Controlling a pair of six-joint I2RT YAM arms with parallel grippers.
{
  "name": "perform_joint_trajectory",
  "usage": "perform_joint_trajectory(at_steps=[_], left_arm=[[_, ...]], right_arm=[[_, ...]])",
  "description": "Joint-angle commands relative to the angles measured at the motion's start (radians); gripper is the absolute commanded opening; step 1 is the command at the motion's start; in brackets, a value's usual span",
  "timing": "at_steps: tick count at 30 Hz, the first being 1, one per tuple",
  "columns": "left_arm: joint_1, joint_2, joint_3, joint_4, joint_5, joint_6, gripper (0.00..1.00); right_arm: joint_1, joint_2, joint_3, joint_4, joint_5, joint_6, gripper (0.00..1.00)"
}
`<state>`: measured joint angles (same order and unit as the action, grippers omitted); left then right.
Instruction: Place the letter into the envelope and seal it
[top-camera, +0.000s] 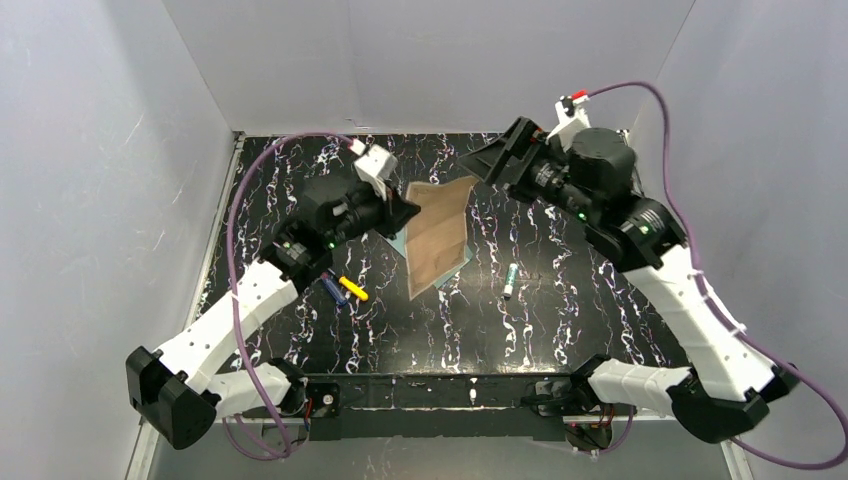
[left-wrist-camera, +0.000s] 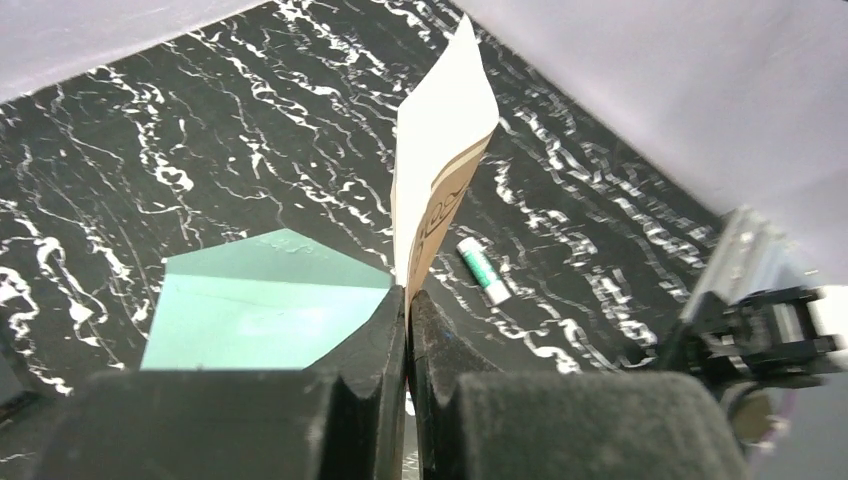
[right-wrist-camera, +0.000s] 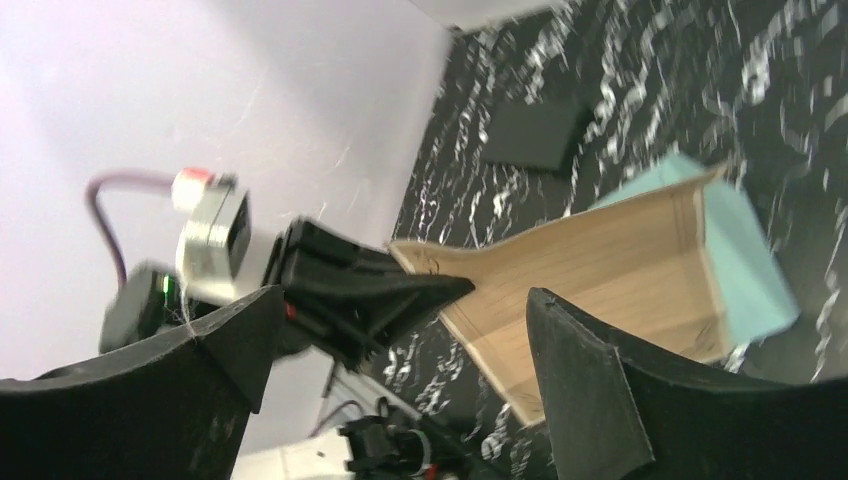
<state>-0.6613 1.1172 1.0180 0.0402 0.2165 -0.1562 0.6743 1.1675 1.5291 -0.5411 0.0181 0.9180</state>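
The letter (top-camera: 440, 235), a tan sheet with a dark border, hangs tilted above the teal envelope (top-camera: 462, 263), which lies flat on the black marbled table. My left gripper (top-camera: 408, 208) is shut on the letter's upper left corner. In the left wrist view the sheet (left-wrist-camera: 440, 170) rises straight out of the closed gripper (left-wrist-camera: 408, 296), with the envelope (left-wrist-camera: 260, 300) below. My right gripper (top-camera: 478, 162) stands open just off the letter's upper right corner, holding nothing. Its wrist view shows wide-spread fingers (right-wrist-camera: 405, 300), the letter (right-wrist-camera: 600, 270) and the envelope (right-wrist-camera: 740, 250) beyond.
A green-and-white glue stick (top-camera: 510, 281) lies right of the envelope, also seen in the left wrist view (left-wrist-camera: 483, 270). A yellow screwdriver (top-camera: 353, 288) and a blue one (top-camera: 333, 291) lie left of it. White walls enclose the table on three sides.
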Motion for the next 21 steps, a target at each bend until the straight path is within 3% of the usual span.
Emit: perform_joint_trajectory(at_steps=[1, 5, 9, 13, 21], left_arm=[[0.122, 0.013, 0.164, -0.192, 0.288, -0.194, 0.0], [0.181, 0.031, 0.238, -0.279, 0.517, -0.161, 0.0], [0.198, 0.027, 0.268, -0.313, 0.673, -0.11, 0.0], [0.232, 0.029, 0.299, -0.335, 0.798, -0.095, 0.0], [0.355, 0.086, 0.362, -0.38, 1.061, -0.108, 0.0]], right_arm=[[-0.002, -0.041, 0.001, 0.15, -0.137, -0.389, 0.99], [-0.002, 0.005, 0.059, 0.049, -0.312, -0.615, 0.99], [-0.002, 0.041, 0.1, -0.011, -0.315, -0.753, 0.99], [-0.002, 0.033, 0.098, 0.037, -0.262, -0.708, 0.99], [-0.002, 0.002, -0.002, 0.089, -0.558, -0.701, 0.98]])
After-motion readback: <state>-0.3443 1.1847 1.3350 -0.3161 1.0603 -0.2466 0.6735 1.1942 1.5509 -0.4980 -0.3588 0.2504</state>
